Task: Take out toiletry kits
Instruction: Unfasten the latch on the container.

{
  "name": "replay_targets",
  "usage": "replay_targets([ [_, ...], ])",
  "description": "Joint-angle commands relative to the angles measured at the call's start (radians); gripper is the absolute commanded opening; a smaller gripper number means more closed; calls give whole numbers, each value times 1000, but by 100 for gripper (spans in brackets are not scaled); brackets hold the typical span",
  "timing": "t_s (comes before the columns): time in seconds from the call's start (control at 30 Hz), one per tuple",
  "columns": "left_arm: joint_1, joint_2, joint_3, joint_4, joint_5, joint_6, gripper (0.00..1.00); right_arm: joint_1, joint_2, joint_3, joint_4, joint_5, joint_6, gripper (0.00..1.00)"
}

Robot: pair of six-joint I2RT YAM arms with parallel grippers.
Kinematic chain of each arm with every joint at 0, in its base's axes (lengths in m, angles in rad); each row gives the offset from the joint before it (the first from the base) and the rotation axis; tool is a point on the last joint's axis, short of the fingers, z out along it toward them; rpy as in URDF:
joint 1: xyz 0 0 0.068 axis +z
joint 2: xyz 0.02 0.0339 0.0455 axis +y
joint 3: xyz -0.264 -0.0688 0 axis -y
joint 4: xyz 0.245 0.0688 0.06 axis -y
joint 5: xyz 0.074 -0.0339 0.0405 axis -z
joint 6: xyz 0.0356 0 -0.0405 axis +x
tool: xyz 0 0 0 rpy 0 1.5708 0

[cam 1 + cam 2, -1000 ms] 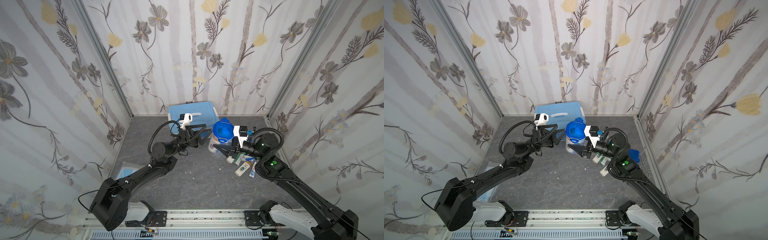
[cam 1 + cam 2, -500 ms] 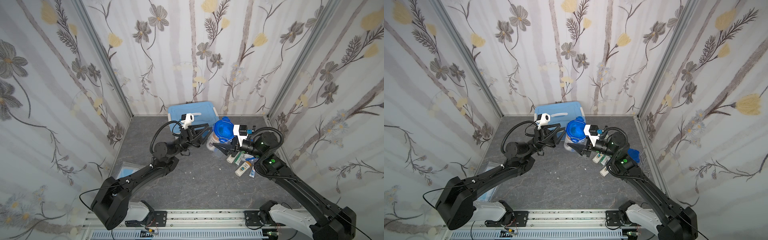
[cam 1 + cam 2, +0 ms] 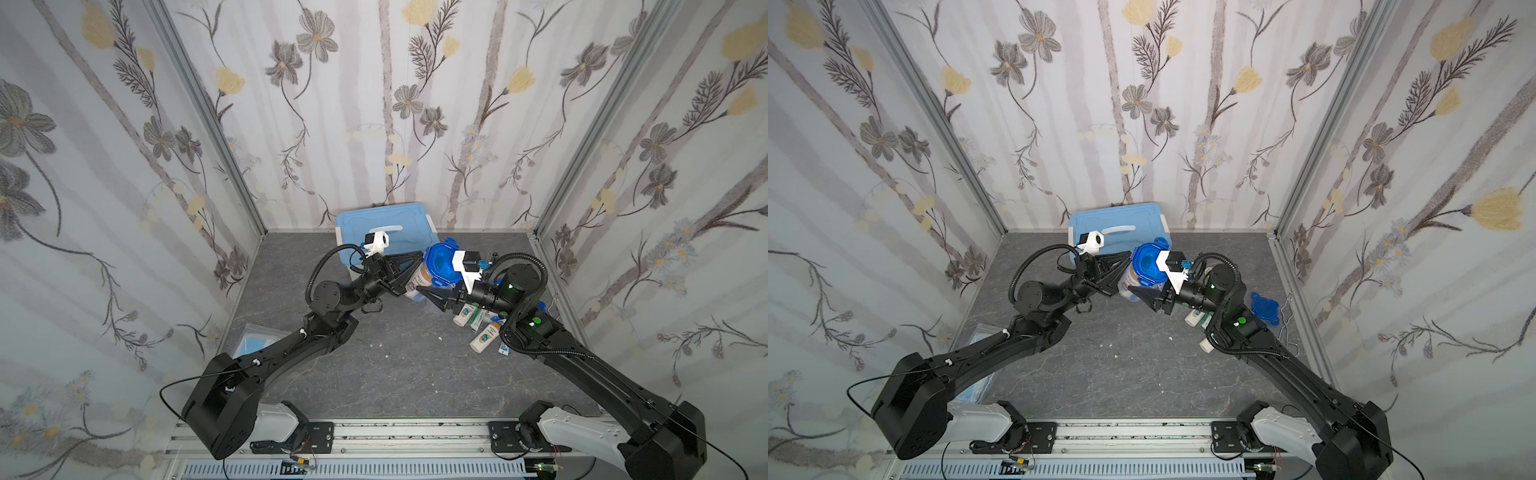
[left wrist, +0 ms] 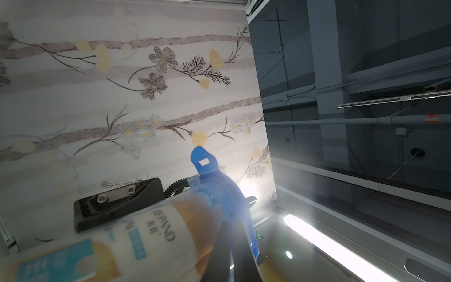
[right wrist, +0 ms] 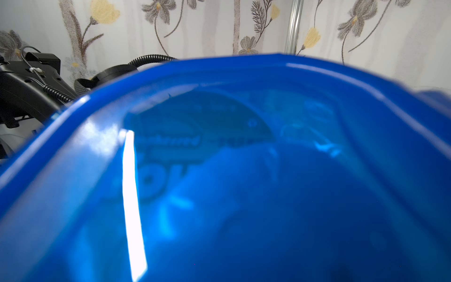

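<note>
One small translucent plastic cup (image 3: pixel 417 282) is held tilted near the tabletop's back edge. Its body appears clasped by the wide-set black right gripper (image 3: pixel 430 296), so its round blue tabbed lid (image 3: pixel 442 266) can be peeled by the black left gripper (image 3: pixel 415 268), pinched tight on its rim. Contents are blurred; the right grip's contact is hidden.
</note>
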Motion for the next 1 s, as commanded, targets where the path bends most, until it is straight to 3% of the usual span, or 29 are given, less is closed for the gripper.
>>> replay_targets([
  [0.0, 14, -32, -7, 173, -58, 26, 2, 8, 13, -20, -230, -9, -33, 30],
  [0.4, 69, -64, -75, 174, -123, 57, 0, 14, 7, -96, -244, 71, -16, 22],
  [0.73, 147, -80, -84, 172, -101, 27, 0, 10, -24, -119, -283, 121, -23, 20],
  [0.97, 127, -60, -110, 172, -78, 41, 2, 6, -29, -163, -134, 123, 17, 22],
])
